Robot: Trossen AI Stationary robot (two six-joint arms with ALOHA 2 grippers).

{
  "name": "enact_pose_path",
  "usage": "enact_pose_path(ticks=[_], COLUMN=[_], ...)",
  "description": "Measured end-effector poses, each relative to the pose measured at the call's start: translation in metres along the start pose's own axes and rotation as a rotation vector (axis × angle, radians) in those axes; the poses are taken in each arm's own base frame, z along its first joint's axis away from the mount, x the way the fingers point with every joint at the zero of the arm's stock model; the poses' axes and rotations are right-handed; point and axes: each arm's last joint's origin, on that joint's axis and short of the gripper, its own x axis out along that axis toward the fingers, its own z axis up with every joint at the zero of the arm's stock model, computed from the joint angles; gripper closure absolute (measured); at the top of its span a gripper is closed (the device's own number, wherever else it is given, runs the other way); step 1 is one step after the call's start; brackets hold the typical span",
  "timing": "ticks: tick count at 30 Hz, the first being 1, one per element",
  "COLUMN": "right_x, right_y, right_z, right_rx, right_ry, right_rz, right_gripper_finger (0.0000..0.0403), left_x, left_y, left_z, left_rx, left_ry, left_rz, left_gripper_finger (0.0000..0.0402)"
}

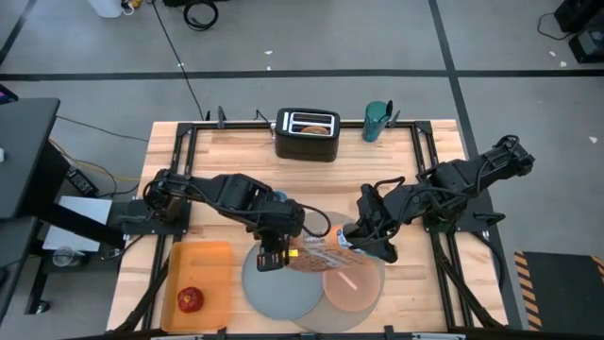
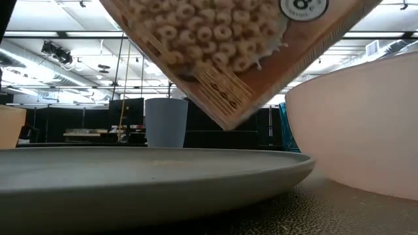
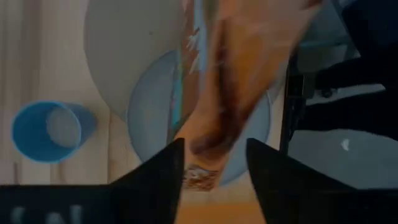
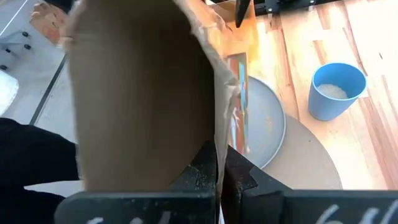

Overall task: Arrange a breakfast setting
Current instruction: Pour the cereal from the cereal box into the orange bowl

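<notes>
The orange cereal box [image 1: 316, 253] hangs tilted over the grey-blue plate [image 1: 274, 293] and the pink bowl [image 1: 354, 288], its low corner [image 2: 225, 121] above the plate [image 2: 150, 170]. Plate and bowl [image 2: 359, 130] rest on the round tan mat [image 4: 311, 165]. My right gripper [image 1: 363, 244] is shut on the box's upper end. My left gripper [image 1: 272, 255] is open, with a finger on either side of the box's other end [image 3: 199, 177]; whether it touches the box I cannot tell. A blue cup [image 4: 336, 90] stands beside the mat. The red apple [image 1: 190, 298] lies on an orange board. My right gripper [image 4: 221, 171] pinches the cardboard edge [image 4: 214, 134] at the box's open top end between its two fingers. It comes from the table's right, slanting down. The box is lifted clear and tilts down toward the table's left, over the plate.
A black toaster [image 1: 307, 132] with brown bread in its slots stands at the far edge, a teal vessel [image 1: 377, 121] to its right. The orange board [image 1: 203, 283] lies at the near left. Black rails run along both sides of the table.
</notes>
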Motion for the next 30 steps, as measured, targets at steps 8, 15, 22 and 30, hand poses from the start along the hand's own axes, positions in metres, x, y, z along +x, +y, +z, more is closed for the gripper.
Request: enact_pose_path(ticks=[8, 15, 22, 30], right_x=[0.0, 0.0, -0.002, -0.002], right_y=[0.0, 0.0, 0.001, 0.001], right_z=[0.0, 0.0, 0.0, 0.001], right_rx=[0.004, 0.008, 0.009, 0.04], right_ry=[-0.001, 0.004, -0.003, -0.01], right_rz=[-0.001, 0.012, 0.019, 0.022], right_gripper_finger=[0.0398, 0.0398, 0.0397, 0.0396], left_x=[-0.015, -0.029, -0.033, -0.018], left_y=[-0.011, -0.017, -0.012, 0.013], left_z=[-0.011, -0.016, -0.02, -0.087], left_rx=[0.027, 0.033, 0.09, -0.028], left_ry=[-0.109, -0.243, -0.253, -0.34], left_rz=[0.146, 0.259, 0.312, 0.216], left_gripper_finger=[0.0169, 0.0199, 0.0222, 0.0231])
